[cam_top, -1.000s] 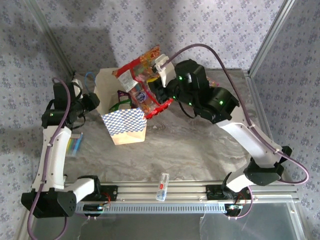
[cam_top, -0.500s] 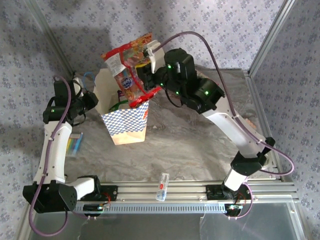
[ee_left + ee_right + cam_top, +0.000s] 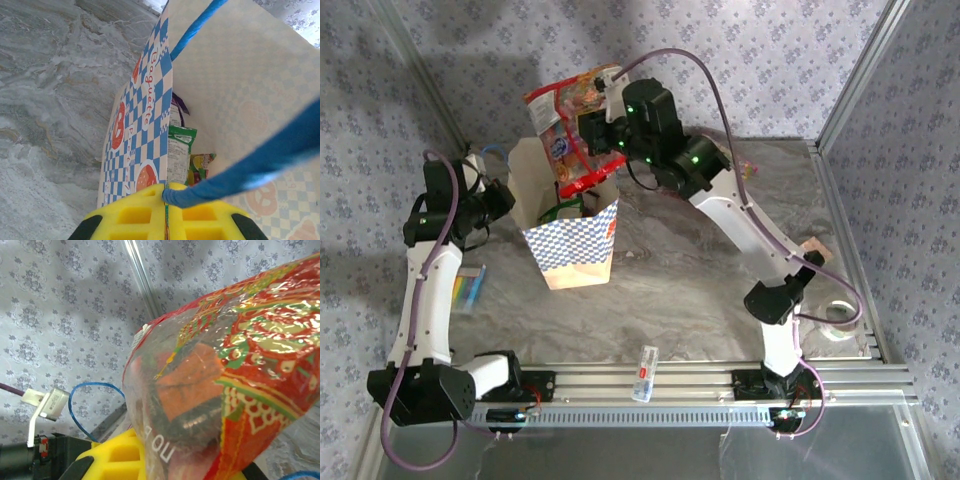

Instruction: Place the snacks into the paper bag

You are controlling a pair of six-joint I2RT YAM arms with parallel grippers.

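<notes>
Both closed: left claw [image 3: 166, 196] pinches the paper bag's [image 3: 575, 245] rim, right claw [image 3: 592, 132] grips red snack [image 3: 560, 105].

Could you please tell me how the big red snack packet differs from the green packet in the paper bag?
The red snack packet hangs in the right tool over the paper bag; the green packet sits inside it. The red one is red and orange, the other green and white. Both are glossy plastic.

red snack packet [image 3: 250, 365]: cut off at edge | blue cord handle [image 3: 260, 160]: blurred
</notes>
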